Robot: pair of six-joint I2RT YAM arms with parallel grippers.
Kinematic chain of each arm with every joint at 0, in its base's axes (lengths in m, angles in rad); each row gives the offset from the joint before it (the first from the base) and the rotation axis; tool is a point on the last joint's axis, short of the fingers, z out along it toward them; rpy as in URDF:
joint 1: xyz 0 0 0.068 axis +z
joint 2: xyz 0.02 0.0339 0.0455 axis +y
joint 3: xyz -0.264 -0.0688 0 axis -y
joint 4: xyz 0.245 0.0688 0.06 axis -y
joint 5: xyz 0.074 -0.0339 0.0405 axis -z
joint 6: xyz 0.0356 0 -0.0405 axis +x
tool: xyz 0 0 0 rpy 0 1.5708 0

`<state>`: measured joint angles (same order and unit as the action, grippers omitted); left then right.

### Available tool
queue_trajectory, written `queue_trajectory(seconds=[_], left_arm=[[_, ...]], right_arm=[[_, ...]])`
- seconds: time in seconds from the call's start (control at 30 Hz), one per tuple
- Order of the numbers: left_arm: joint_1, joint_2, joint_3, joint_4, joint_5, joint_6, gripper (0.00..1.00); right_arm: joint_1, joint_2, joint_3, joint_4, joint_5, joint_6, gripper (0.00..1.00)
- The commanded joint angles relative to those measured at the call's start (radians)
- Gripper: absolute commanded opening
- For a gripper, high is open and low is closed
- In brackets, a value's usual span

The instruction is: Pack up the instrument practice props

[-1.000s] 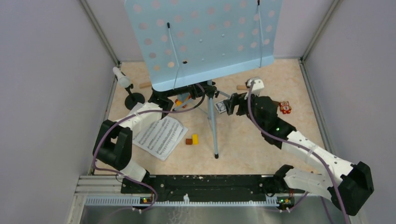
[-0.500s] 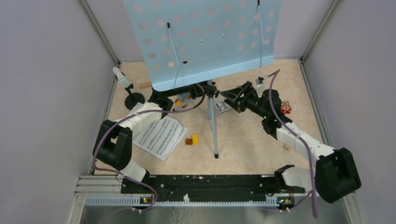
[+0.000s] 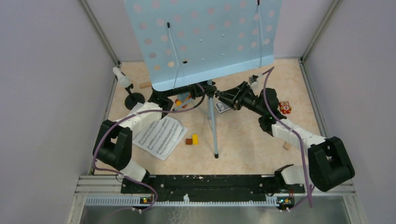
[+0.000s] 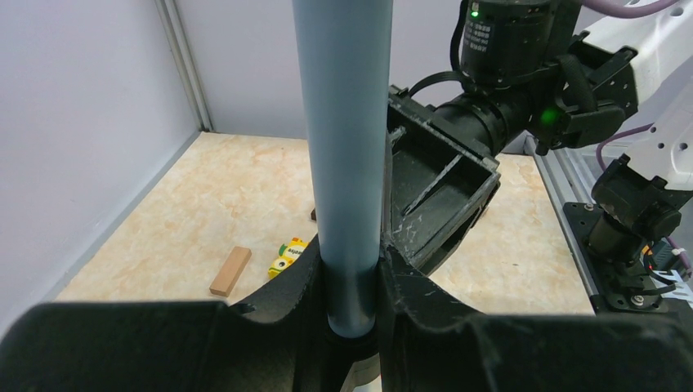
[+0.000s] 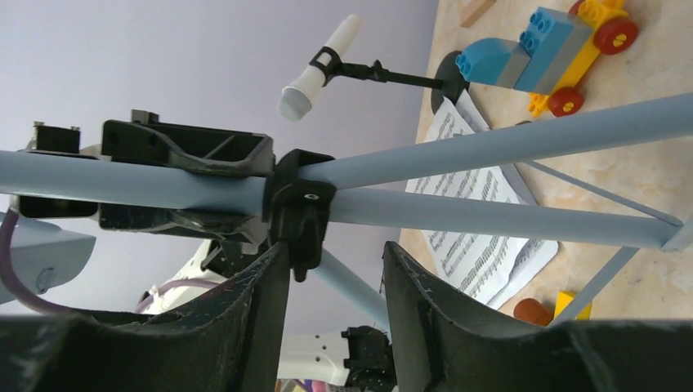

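Left fingers [image 4: 282, 298] clamp the music rack post [image 4: 343, 163]; right fingers [image 5: 253, 327], half open, straddle its collar [image 5: 301, 204] with slack.

No word, brand or number is showing clearly enough to be read in any of the views. The white sheet-music pages [image 3: 159, 136] are lying face up and displaying rows of printed staves, but the notes and any heading are coming out too small to make out. A yellow toy [image 4: 288, 253] is carrying a pale strip with dark lettering, and a red block [image 3: 285, 107] is showing small white marks, both too blurred to read.
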<state>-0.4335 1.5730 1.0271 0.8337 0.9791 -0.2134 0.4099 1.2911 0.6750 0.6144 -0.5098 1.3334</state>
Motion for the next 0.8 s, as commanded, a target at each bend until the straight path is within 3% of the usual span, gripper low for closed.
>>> queue_trajectory(seconds=[0.0, 0.3, 0.4, 0.5, 0.77], left_arm=[[0.039, 0.042, -0.020, -0.171, -0.015, 0.038, 0.00], [0.039, 0.040, -0.013, -0.179, -0.010, 0.042, 0.00], [0.039, 0.040, -0.013, -0.179, -0.011, 0.043, 0.00], [0.039, 0.043, -0.012, -0.180, -0.010, 0.043, 0.00], [0.039, 0.048, -0.012, -0.183, -0.011, 0.046, 0.00]], right_arm=[[-0.008, 0.027, 0.051, 0.050, -0.044, -0.019, 0.43], [-0.008, 0.066, 0.107, 0.031, -0.056, -0.087, 0.29], [-0.008, 0.085, 0.113, 0.051, -0.081, -0.086, 0.18], [-0.008, 0.096, 0.114, 0.079, -0.104, -0.112, 0.00], [0.003, 0.032, 0.011, 0.251, -0.137, -0.468, 0.00]])
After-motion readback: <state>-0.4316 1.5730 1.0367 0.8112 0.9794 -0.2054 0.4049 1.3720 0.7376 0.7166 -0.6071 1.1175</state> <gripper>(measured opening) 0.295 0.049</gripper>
